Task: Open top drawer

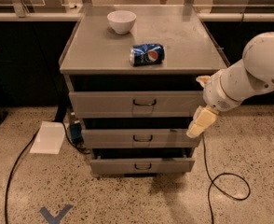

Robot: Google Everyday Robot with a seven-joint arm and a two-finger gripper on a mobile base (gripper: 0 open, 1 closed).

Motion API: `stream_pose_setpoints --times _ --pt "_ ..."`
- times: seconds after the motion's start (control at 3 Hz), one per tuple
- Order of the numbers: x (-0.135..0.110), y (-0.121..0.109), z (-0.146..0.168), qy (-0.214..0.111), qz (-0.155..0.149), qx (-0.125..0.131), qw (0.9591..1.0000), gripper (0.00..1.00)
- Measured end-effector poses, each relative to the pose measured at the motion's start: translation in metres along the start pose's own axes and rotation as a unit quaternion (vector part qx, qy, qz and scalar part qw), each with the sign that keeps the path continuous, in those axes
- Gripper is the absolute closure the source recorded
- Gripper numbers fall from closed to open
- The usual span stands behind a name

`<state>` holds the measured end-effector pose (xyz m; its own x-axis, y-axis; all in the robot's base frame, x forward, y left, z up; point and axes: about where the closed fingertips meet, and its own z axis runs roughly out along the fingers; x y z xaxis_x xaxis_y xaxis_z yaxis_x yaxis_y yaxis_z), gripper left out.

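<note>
The top drawer point(137, 104) is the tallest grey front of three in the metal cabinet, with a small dark loop handle point(144, 102) at its centre. It stands pulled out a little, with a dark gap above it under the cabinet top. My gripper point(200, 118) hangs at the drawer's right end, off the white arm point(249, 76). One cream finger point(201, 122) points down over the middle drawer's right corner and another point(203, 80) shows by the top drawer's upper right corner. It holds nothing that I can see.
A lying blue soda can point(147, 54) and a white bowl point(121, 21) sit on the cabinet top point(99, 45). The middle drawer point(137, 138) and bottom drawer point(141, 165) stick out slightly. Black cables point(221, 183) and a white paper point(48, 137) lie on the floor.
</note>
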<state>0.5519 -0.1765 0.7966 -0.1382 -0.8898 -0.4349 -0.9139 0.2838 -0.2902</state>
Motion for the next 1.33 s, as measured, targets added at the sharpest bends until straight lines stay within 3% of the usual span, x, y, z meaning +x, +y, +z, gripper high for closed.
stream_pose_setpoints --times 0.33,0.67,1.0,1.33 --pt "-0.009 -0.005 0.033 -0.009 -0.052 0.013 0.9985 0.0" --pt "-0.026 -0.02 0.065 -0.034 -0.097 0.033 0.9941 0.0" --pt "-0.037 -0.031 0.097 -0.052 -0.123 0.035 0.9904 0.0" --pt "-0.036 -0.038 0.126 -0.059 -0.127 0.024 0.9899 0.0"
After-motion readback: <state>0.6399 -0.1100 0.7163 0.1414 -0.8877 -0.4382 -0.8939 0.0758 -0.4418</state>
